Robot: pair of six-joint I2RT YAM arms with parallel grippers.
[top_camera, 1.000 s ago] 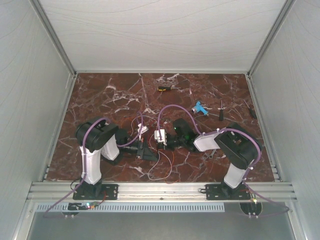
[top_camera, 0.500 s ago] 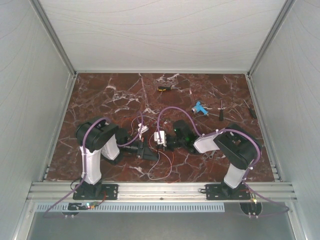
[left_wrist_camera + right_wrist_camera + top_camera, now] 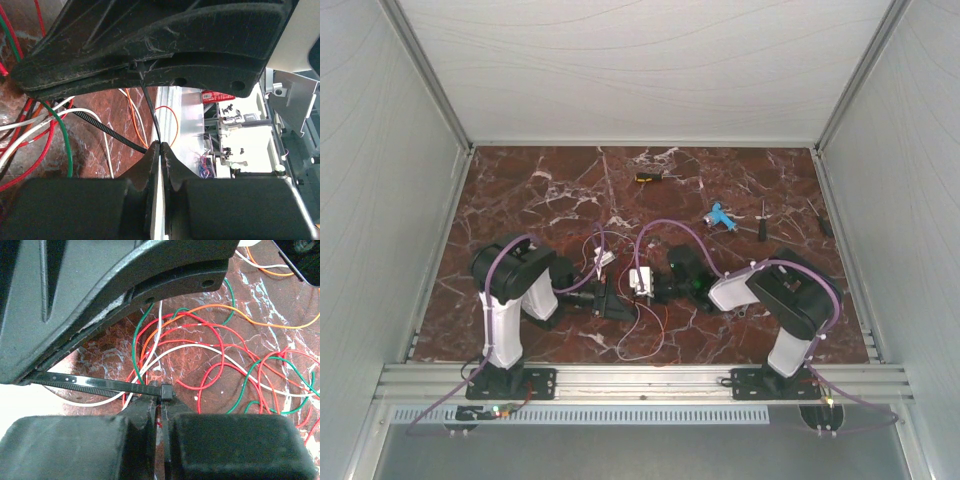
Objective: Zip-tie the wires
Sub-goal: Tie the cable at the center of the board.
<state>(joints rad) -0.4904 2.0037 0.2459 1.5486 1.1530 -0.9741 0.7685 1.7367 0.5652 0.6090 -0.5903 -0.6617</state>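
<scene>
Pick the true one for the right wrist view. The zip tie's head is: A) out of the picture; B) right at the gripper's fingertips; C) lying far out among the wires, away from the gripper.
B: the zip tie has its square head at the tips of the shut right gripper, its ribbed strap running off left past the wires.

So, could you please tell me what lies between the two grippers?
The zip tie and loose wires; both wrist views show them.
</scene>
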